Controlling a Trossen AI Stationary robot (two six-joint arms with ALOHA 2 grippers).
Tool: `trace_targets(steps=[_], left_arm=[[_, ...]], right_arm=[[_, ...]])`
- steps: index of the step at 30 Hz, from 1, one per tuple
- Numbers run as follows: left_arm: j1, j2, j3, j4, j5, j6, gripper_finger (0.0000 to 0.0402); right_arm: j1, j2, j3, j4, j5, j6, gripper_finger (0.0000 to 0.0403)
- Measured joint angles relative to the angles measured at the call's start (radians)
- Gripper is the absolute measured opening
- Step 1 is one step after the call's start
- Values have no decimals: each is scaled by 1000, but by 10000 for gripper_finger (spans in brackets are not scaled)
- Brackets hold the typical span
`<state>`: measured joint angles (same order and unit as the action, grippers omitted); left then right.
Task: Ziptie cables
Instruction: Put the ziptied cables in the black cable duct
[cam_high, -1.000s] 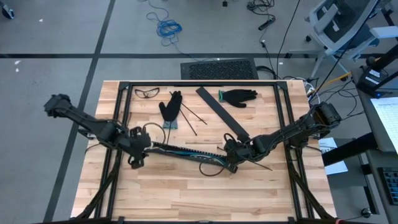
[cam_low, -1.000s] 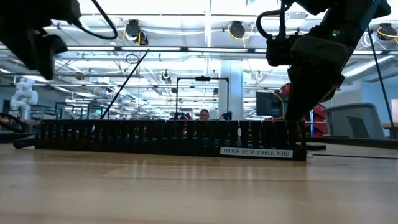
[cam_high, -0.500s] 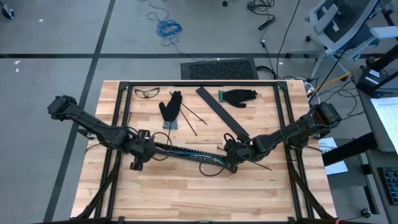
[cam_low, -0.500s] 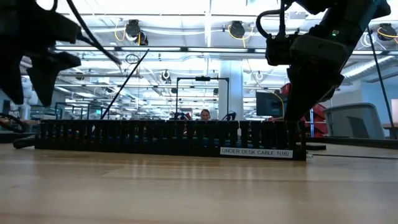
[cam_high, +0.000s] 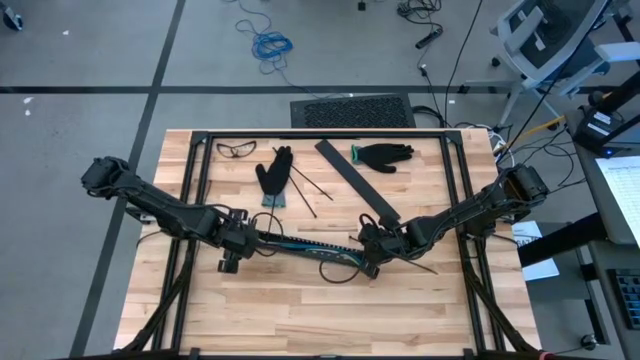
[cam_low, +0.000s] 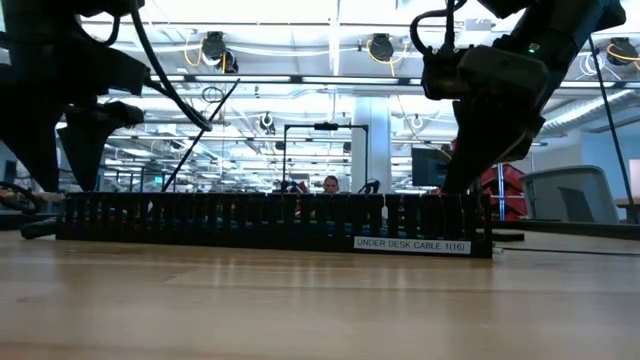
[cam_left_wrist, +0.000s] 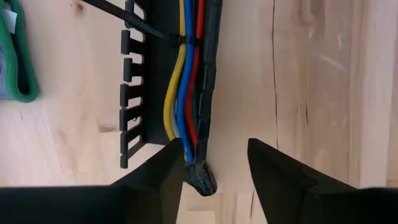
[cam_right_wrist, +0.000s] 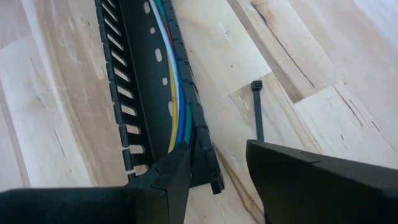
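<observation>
A long black slotted strip (cam_high: 305, 245) lies on the wooden table, with the cables (cam_left_wrist: 180, 93) (yellow, blue, red) running along its channel. A black zip tie (cam_left_wrist: 155, 28) is looped round them near the strip's left end. My left gripper (cam_left_wrist: 214, 168) points down over that left end, open, with the strip's end corner (cam_left_wrist: 200, 177) between its fingers. My right gripper (cam_right_wrist: 217, 171) is open at the strip's right end (cam_right_wrist: 205, 165). One finger is over the channel and the other stands outside the strip's wall. My left gripper stands astride the strip's left end corner from above; I cannot tell whether a finger (cam_left_wrist: 165, 171) touches the cable ends. My right gripper's finger (cam_right_wrist: 168, 177) covers the channel's end where the cables run under it; I cannot tell whether it touches.
A loose zip tie (cam_right_wrist: 257, 109) lies beside the strip's right end. Farther back lie two black gloves (cam_high: 275, 175) (cam_high: 385, 155), safety glasses (cam_high: 237, 149), a second black strip (cam_high: 358, 182) and thin black sticks (cam_high: 312, 190). A black frame (cam_high: 200, 180) borders the table.
My left gripper has come down and moved toward the table's right, onto the strip's left end, rolling about its own axis on the way. The strip and my right gripper have kept still.
</observation>
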<state>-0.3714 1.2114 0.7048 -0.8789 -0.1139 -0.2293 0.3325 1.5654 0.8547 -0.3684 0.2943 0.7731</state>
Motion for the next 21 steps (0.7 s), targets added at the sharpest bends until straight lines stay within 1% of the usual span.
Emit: trace_targets(steps=[4,8,16,21], left_arm=[[7,10,0,14,2,1,145],[8,20,0,12,1,1,129],[11,88,0,15,0,1,125],[11,122,0,46,0,1,125]], right_arm=[[0,0,0,0,-1,0,151],[0,0,0,1,-1,0,151],[0,0,0,2,0,0,151],[0,0,0,2,0,0,151]])
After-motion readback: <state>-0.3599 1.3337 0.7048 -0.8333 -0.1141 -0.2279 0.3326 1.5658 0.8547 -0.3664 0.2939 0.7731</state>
